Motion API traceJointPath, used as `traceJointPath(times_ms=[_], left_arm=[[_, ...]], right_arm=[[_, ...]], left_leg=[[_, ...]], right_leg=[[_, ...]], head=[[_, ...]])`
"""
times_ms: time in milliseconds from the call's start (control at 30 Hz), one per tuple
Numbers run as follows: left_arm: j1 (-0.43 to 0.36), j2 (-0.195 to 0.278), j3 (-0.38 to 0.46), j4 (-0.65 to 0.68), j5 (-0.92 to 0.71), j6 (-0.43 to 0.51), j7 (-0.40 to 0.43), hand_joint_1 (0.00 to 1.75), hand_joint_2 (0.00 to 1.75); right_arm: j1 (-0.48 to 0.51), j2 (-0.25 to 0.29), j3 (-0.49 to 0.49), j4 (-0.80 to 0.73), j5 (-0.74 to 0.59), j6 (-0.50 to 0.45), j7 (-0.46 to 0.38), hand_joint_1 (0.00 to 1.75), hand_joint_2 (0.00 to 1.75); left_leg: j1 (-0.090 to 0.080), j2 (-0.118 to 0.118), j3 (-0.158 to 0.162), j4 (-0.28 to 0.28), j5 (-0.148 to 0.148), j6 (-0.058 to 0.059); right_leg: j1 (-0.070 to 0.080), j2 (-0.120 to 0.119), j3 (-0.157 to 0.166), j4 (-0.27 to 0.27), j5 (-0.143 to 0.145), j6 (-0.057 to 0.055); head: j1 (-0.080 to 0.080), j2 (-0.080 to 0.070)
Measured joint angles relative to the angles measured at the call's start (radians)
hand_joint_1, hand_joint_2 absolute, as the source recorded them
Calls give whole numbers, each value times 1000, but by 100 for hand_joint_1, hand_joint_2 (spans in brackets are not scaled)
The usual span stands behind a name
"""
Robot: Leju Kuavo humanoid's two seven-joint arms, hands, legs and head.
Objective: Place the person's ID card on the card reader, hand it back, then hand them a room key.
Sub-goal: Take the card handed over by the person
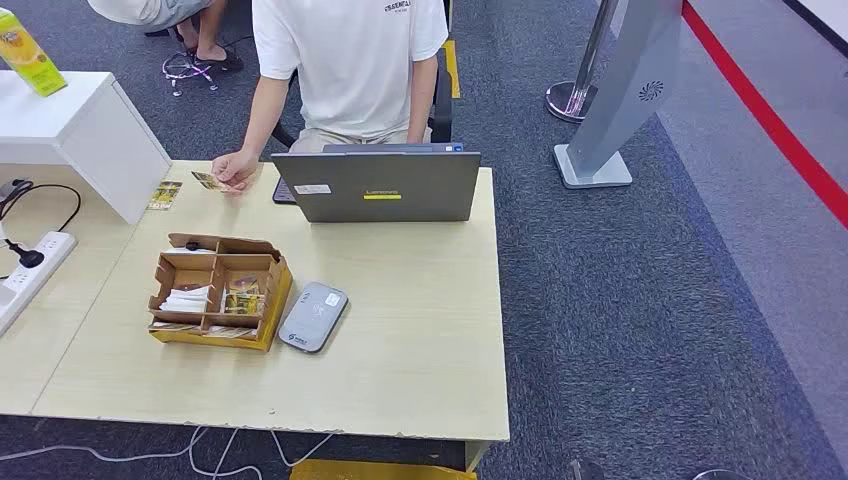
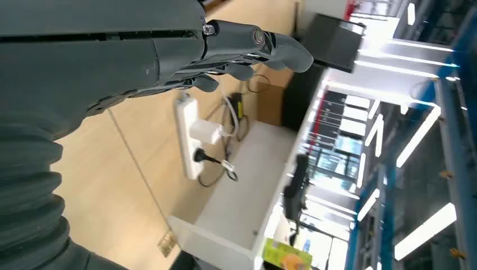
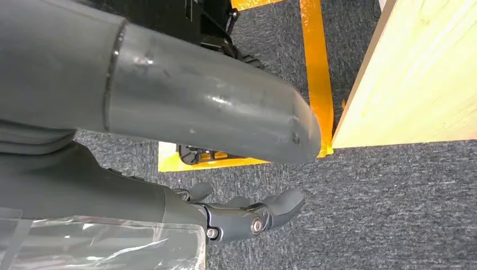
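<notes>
Left hand (image 2: 225, 56), seen from its wrist: fingers loosely extended and apart, nothing held, hanging over the light wood desk (image 1: 420, 340) near a white power strip (image 2: 188, 135) with a white plug and a black plug in it. You can find the same strip at the far left of the head view, beside a white raised counter (image 1: 85, 130) that carries a yellow-green carton (image 1: 30, 55).

Working rightward across the desk in the head view: 1 small card (image 1: 165, 196) lies flat next to the counter's corner. Just beside it, the person's hand (image 1: 235, 168) rests on the desk edge and pinches the ID card (image 1: 208, 181) at a low angle above the surface. The person, in a white T-shirt, sits behind a grey laptop (image 1: 378, 186) whose lid back faces you.

Nearer you, a cardboard box (image 1: 220, 290) split into compartments holds room keys (image 1: 242, 297) in a right-hand compartment and white paper items in a left-hand one. The grey card reader (image 1: 313, 316) lies touching the box's right side; nothing is on it.

Right of the desk: dark carpet, a grey stand (image 1: 625, 100) and a red barrier belt.

Right hand (image 3: 247, 216), seen from its wrist: fingers slightly curled and apart, holding nothing, hanging over the carpet beside the desk corner, near yellow floor tape (image 3: 312, 62).
</notes>
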Motion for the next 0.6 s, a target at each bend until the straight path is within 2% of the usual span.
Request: traceJointPath(times_ms=[200,600], left_arm=[[-37,30,-65,-12,-129,81,14,0,175],[-199,100,-207,76,-421,166,121,0,175]], right_arm=[[-12,0,0,0,19,1,18,0,0],[-39,14,1,2,45,3,50,0,0]], left_leg=[[0,0,0,0,1,0],[0,1,0,0,3,-1]], right_leg=[[0,0,0,0,1,0],[0,1,0,0,3,-2]], head=[[0,0],[0,0]])
